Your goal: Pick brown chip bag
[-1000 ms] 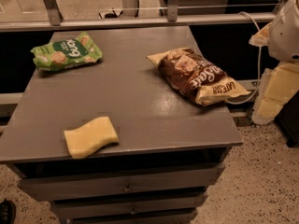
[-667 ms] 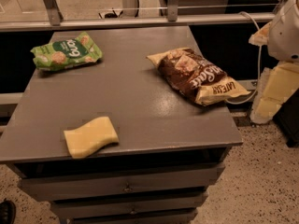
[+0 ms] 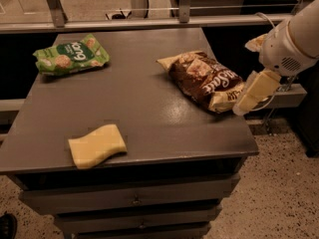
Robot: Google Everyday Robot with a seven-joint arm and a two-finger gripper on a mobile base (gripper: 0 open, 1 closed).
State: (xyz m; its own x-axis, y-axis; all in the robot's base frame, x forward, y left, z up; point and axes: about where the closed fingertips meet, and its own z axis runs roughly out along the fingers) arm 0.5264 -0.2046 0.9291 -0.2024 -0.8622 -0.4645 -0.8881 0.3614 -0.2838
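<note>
My gripper [image 3: 255,90] is at the right table edge and my arm is cut off by the frame. The jaws are open. Crinkly dark-brown chip bag [image 3: 202,77] with tan ends and white lettering lies flat, far right on the grey table [image 3: 149,118], just beside the gripper.

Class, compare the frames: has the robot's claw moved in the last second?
Yes. Against the table, the claw has shifted left, from beyond the table's right edge to the tan end of the brown chip bag.

The gripper [image 3: 250,95] is held at the table's [image 3: 149,114] right edge, chip bag [image 3: 203,78] just left, sponge [image 3: 96,146] and snack bag [image 3: 70,58] farther left.
</note>
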